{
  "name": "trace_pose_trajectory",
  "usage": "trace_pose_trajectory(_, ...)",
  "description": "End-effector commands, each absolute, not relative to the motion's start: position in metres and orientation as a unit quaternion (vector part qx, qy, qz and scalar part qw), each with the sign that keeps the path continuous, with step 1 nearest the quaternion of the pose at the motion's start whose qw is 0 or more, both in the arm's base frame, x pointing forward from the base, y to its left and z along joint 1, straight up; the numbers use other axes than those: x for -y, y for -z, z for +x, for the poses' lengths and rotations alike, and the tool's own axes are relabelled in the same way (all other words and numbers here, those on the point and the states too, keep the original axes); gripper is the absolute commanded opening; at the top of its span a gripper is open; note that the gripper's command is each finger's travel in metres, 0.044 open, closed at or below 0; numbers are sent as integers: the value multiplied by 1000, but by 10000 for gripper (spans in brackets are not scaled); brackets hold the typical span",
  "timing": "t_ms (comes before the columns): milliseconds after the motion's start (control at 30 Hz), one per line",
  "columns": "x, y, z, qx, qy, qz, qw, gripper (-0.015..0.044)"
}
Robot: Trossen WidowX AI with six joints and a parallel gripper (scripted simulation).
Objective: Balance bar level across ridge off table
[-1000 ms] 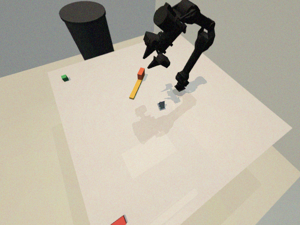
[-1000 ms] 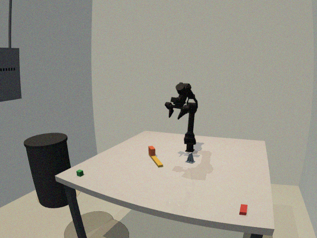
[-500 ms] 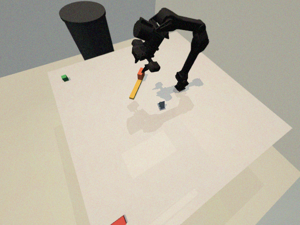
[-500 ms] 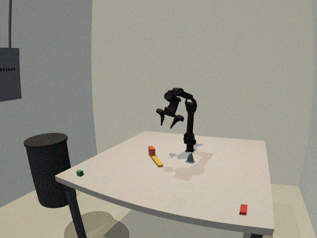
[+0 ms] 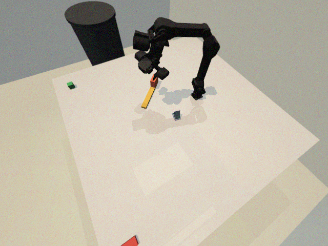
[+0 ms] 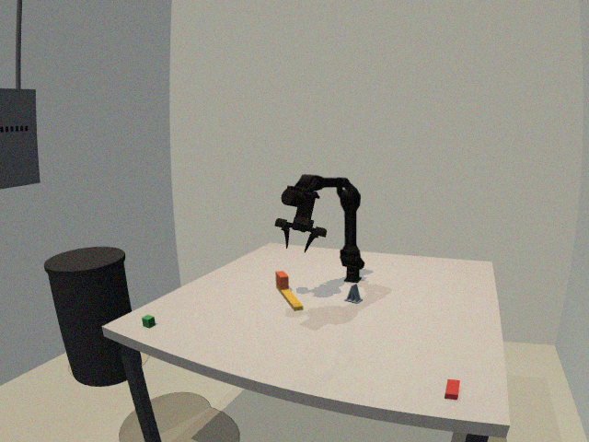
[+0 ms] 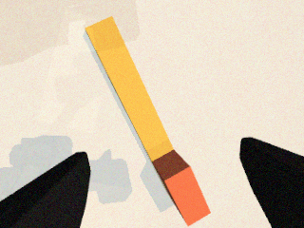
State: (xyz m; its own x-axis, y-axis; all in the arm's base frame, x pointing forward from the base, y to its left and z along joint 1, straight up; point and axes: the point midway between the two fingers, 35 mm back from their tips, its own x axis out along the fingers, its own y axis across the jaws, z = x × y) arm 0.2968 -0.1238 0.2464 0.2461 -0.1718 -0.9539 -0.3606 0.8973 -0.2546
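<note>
Yellow bar [image 6: 291, 298] lay flat beside the ridge [image 6: 353, 294], green cube [image 6: 148, 320] far off, while the gripper [image 6: 299, 246] hovered wide open, empty, partly hiding its orange end [image 5: 154, 80].

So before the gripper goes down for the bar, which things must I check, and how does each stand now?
1. Gripper open, holding nothing: ok.
2. Gripper above the bar, near its orange block: ok.
3. Bar between the fingers in the wrist view: ok.
4. Bar lying flat on the table: ok.
5. Ridge standing apart from the bar: ok.
6. Where the bar balances: cannot tell.
</note>
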Motion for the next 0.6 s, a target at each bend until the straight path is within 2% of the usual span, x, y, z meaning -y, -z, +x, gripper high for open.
trace_pose_trajectory(0, 138, -230, 294, -628, -100, -231, 736, 315)
trace_pose_trajectory(567, 186, -176, 273, -653, -244, -263, 667, 315)
